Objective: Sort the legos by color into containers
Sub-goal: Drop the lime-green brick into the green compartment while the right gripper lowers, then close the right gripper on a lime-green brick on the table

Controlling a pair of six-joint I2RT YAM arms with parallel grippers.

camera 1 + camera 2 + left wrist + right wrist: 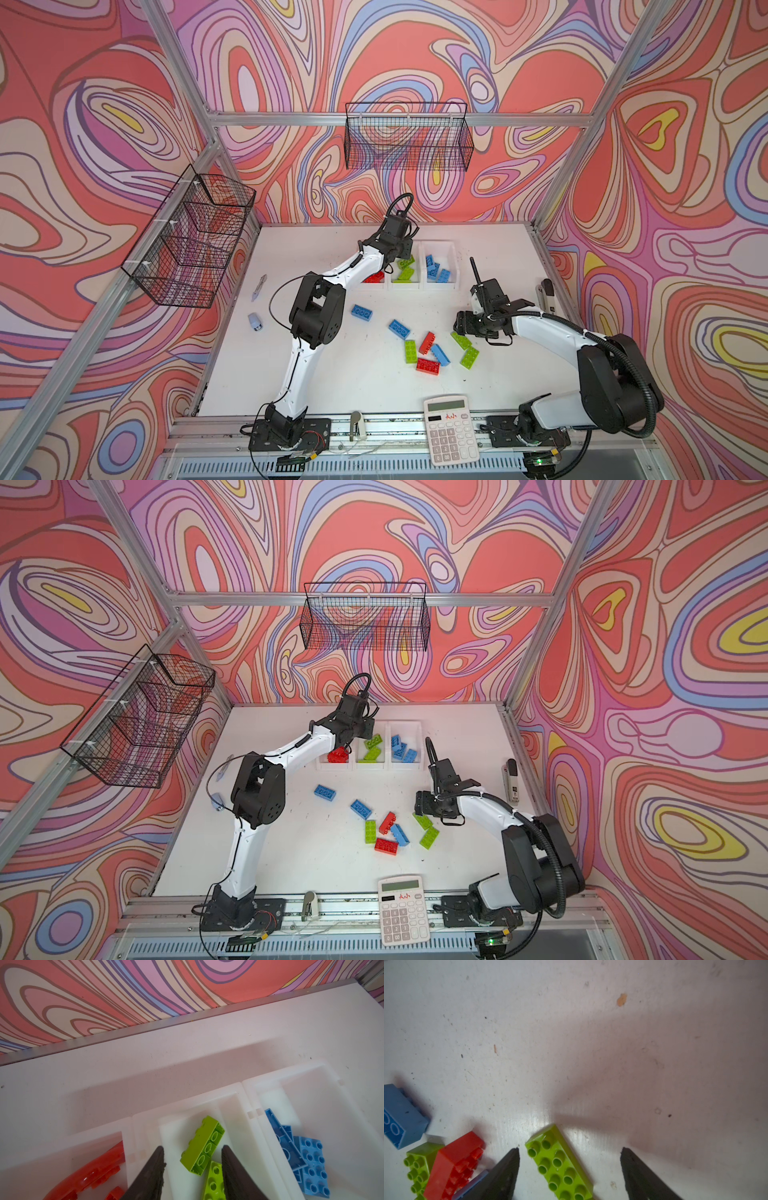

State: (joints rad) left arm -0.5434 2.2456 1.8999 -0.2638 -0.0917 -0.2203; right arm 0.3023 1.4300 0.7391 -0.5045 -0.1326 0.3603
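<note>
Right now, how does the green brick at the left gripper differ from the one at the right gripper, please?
Left gripper: green brick in the middle bin, tipped sideways, hollow underside showing. Right gripper: green brick flat on the table, studs up. Both lime, between open jaws.

Glossy, smooth moulded plastic in the green brick [560, 1165], with a sheen along its edge. Milky, faintly see-through plastic in the bins [245, 1101]. White tabletop [571, 1043], faintly shiny, scuffed and speckled. Matt black, rough-edged fingers [506, 1172] on the right claw [570, 1149]. Black wire mesh baskets [409, 141]; brushed metal rails [291, 119].
</note>
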